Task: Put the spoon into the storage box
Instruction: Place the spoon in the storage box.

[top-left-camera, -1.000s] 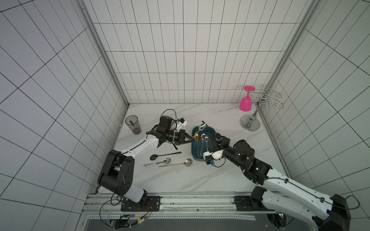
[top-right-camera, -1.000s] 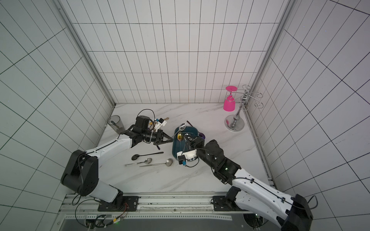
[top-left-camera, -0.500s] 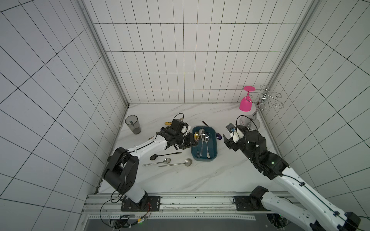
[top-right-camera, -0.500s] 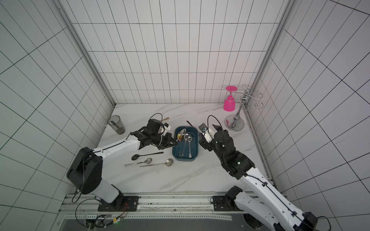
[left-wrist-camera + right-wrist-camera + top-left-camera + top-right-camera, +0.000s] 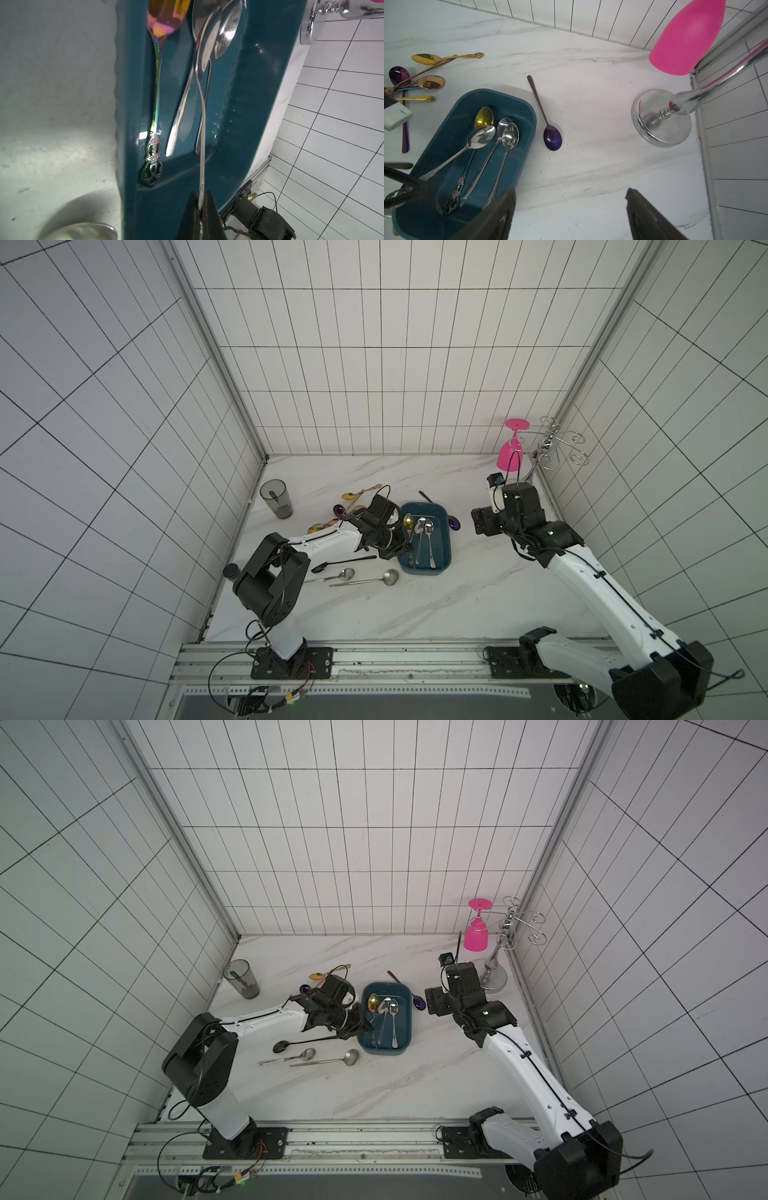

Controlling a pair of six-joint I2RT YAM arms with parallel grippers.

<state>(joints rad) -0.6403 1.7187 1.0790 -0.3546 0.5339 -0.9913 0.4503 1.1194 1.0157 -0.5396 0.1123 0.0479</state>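
The dark teal storage box lies mid-table. My left gripper is at the box's front left corner, shut on the handle end of a silver spoon. That spoon slants over the box, its bowl above the others. A gold spoon and two silver spoons lie inside. My right gripper hangs open and holds nothing, over bare table to the right of the box.
A purple spoon lies just right of the box. Gold and purple spoons lie behind its left side. A black spoon, a silver spoon and a ladle lie front left. Smoky cup far left. Pink goblet on a chrome rack back right.
My right gripper has drawn back from over the box to its right side and opened wider. My left gripper has lowered the silver spoon over the box.
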